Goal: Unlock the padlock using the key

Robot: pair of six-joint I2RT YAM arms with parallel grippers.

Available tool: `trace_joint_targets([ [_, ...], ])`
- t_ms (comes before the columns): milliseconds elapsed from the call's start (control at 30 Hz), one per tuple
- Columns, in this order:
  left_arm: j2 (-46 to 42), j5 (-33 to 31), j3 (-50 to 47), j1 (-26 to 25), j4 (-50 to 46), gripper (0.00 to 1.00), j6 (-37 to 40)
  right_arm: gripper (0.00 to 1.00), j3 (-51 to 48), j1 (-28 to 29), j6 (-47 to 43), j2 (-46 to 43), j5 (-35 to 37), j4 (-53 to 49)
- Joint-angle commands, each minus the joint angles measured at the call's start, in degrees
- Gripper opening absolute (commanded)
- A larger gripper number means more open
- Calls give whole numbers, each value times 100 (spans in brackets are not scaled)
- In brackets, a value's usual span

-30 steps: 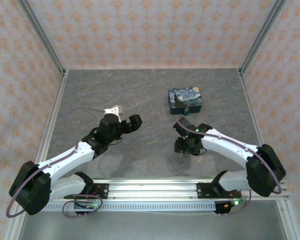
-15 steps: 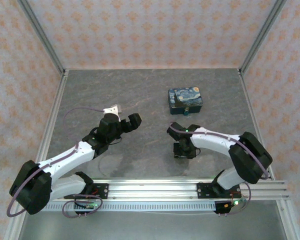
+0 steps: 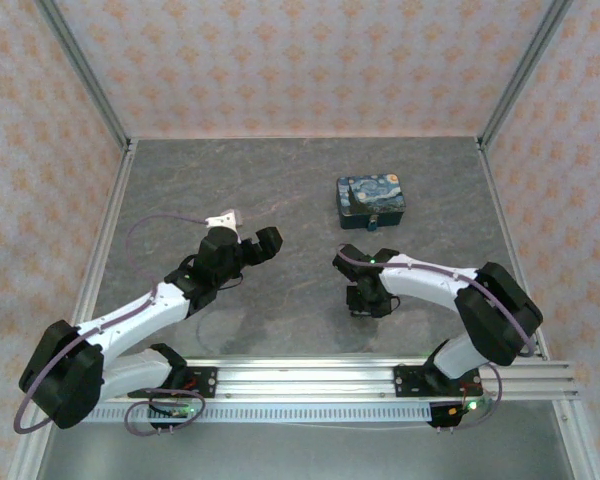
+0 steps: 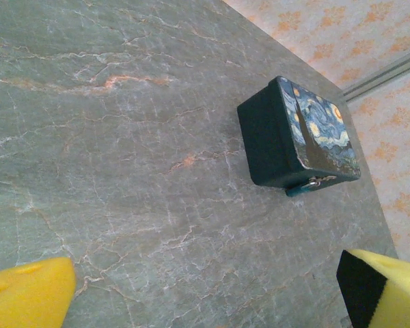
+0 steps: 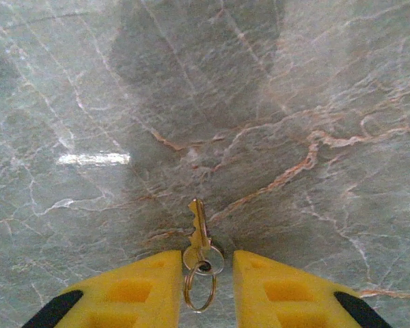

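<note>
A small brass key [image 5: 199, 229] on two wire rings lies flat on the grey marbled table. Its head sits between the yellow fingers of my right gripper [image 5: 207, 263], and its blade points away. The jaws are narrowly apart: the left pad is against the key's head and a small gap shows at the right pad. From above, the right gripper [image 3: 368, 297] points down at the table in front of the blue night-sky box [image 3: 371, 196]. The tiny padlock [image 4: 313, 183] hangs at the box's front edge, with a silvery bit showing. My left gripper [image 4: 208, 301] stands wide open and empty, away from the box [image 4: 297, 133].
Metal frame posts and patterned walls ring the table [image 3: 280, 190]. The left gripper [image 3: 248, 228] hovers left of centre. An aluminium rail [image 3: 310, 378] runs along the near edge by the arm bases.
My right gripper has shifted slightly left and down toward the table, and its jaws have narrowed around the key. The left arm has not moved.
</note>
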Motion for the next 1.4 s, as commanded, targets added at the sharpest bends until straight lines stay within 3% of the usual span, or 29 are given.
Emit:
trace_joint_targets([
  [0, 29, -95, 132, -47, -88, 100, 62, 24, 97, 44, -10, 27, 168, -183],
  [1000, -47, -163, 328, -46, -299, 100, 112, 0, -50, 48, 92, -404, 320, -48],
  [1233, -49, -1, 379, -34, -196, 100, -521, 0, -83, 51, 151, -820, 366, 279],
  [1367, 136, 458, 461, -2, -77, 100, -1040, 0, -25, 49, 64, -1076, 433, 584],
])
